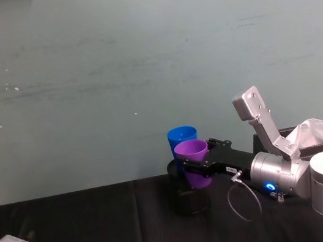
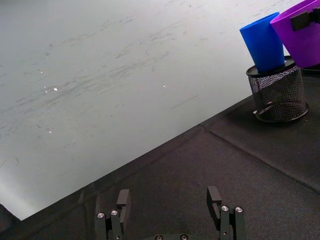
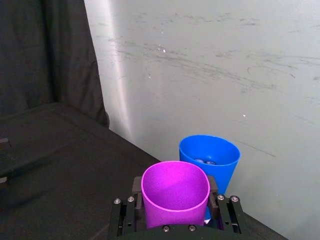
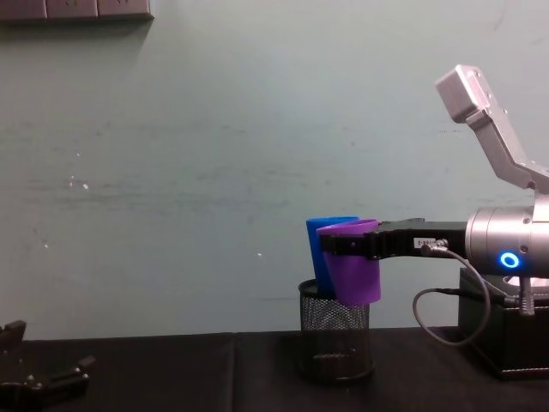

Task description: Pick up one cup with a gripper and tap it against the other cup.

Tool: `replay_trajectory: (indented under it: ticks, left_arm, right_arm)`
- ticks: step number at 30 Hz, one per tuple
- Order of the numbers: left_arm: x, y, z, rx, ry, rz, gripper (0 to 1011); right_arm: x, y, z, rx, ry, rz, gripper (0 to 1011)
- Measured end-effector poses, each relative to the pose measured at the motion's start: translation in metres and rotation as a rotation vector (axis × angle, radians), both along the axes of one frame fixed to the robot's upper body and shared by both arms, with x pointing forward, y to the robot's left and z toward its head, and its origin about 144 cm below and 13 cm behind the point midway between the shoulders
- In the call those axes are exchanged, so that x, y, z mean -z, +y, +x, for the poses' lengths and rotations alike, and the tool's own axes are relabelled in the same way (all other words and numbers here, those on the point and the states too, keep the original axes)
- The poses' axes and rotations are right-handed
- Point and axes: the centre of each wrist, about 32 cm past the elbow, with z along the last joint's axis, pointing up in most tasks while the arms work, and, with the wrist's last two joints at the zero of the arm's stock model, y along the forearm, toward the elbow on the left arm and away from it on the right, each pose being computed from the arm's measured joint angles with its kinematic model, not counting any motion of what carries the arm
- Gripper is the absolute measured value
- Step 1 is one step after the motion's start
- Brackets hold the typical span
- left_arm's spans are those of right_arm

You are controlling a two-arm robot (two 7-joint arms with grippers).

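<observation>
Here right gripper's (image 4: 331,245) fingers (image 4: 382,243) clasp purple cup (image 4: 353,279) beside blue cup (image 3: 221,159); left gripper (image 2: 168,199) parked low, fingers (image 2: 214,198) wide.

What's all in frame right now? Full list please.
purple cup: 1, purple, lifted above the pen holder, right beside the blue cup; contact unclear
blue cup: 1, bright blue, standing in the pen holder
pen holder: 1, black wire mesh, on the table by the wall
tissue box: 1, black with white tissue, table's right
table: 1, black cloth
wall: 1, pale green, behind
right gripper: 1, black, shut on the purple cup
left gripper: 1, black, open, low at the table's left
</observation>
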Motion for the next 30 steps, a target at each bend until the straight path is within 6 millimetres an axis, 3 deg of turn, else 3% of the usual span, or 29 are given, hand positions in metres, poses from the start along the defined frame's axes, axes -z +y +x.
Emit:
replay_trajectory:
  ticks: [30]
  left_arm:
    - [0.0, 0.0, 0.0, 0.0, 0.0, 0.0, 1000]
  right_arm:
    - [0.0, 0.0, 0.0, 0.0, 0.0, 0.0, 729]
